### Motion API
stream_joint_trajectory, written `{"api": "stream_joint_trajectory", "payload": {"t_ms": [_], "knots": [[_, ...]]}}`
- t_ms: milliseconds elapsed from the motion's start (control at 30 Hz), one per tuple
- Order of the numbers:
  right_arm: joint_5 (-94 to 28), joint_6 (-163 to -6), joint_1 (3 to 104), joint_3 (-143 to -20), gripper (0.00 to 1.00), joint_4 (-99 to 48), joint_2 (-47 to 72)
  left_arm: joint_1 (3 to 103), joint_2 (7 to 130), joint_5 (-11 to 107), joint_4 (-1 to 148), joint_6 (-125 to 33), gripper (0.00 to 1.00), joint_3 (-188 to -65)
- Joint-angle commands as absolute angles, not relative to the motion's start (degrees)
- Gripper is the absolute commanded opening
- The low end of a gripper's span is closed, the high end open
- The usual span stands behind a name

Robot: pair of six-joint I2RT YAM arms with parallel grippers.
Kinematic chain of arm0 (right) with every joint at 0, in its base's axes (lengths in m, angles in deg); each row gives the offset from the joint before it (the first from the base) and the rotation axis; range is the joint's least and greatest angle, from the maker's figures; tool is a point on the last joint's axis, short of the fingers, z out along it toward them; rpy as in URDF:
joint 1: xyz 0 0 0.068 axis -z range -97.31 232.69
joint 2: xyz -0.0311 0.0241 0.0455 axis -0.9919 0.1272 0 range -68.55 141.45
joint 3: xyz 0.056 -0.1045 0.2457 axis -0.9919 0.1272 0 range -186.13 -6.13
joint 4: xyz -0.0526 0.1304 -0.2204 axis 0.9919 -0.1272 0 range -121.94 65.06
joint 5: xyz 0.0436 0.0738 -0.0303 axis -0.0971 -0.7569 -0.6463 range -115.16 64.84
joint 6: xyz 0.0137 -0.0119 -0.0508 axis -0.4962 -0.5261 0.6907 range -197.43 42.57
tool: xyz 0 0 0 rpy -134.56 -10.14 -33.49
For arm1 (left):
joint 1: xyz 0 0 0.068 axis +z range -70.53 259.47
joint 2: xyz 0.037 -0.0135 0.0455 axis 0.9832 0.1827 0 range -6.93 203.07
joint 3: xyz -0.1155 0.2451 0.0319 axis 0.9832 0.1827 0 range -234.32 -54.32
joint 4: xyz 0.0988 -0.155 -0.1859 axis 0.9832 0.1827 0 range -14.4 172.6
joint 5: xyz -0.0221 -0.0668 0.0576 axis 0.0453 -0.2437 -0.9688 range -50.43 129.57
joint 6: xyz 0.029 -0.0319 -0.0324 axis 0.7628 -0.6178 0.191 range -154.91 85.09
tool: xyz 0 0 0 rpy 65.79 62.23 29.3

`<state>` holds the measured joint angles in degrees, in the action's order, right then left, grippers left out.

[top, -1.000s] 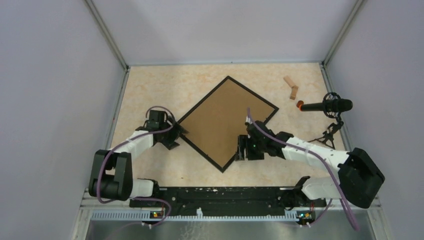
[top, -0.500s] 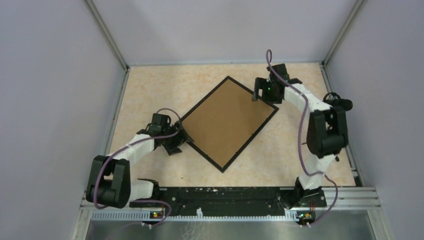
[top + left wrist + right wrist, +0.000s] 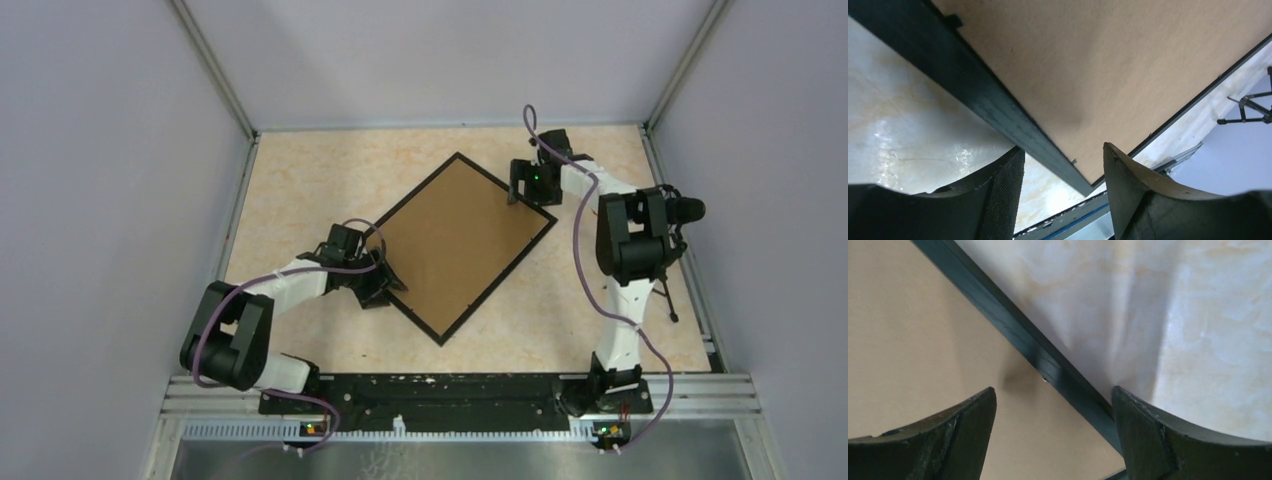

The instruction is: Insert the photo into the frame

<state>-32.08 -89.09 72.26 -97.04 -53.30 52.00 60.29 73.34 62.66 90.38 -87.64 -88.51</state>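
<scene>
Frame (image 3: 455, 245) lies back-up at the table (image 3: 300, 180) centre, turned like a diamond, brown board showing inside the thin black rim, one corner pointing at the far edge and one at the near edge. Left gripper (image 3: 385, 290) sits low at the frame's near-left rim, jaws apart and straddling the black edge with a gap on both sides, nothing held; right gripper (image 3: 518, 190) is over the far-right rim close to the right corner, jaws wide, the edge running between the fingers (image 3: 1143, 440), no grip. Mic (image 3: 685, 210) stands by the table's right edge, behind the right arm.
</scene>
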Motion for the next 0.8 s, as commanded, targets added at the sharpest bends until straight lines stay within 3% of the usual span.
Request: {"api": "stream_joint_trajectory", "payload": {"t_ms": [0,433,600,667,767], "knots": [[-35.38,-90.56,71.96,-87.73,0.83,-52.03,47.22,62.14,77.54,53.18,92.91,-83.03,0.63,-90.46],[-44.88,-103.52,59.69,-56.15,0.8,-44.14,22.56,74.18,92.01,50.59,98.64,-67.11,0.58,-105.39],[-40.54,-101.5,61.83,-56.85,0.8,-52.31,15.4,78.45,99.46,50.92,105.14,-60.07,0.56,-112.68],[-39.88,-99.78,64.85,-57.63,0.75,-54.73,15.16,80.87,100.23,50.02,106.3,-58.02,0.5,-113.67],[-41.42,-96.51,69.34,-61.26,0.59,-58.09,18.32,81.75,99.45,48.4,105.47,-57.16,0.42,-113.07]]}}
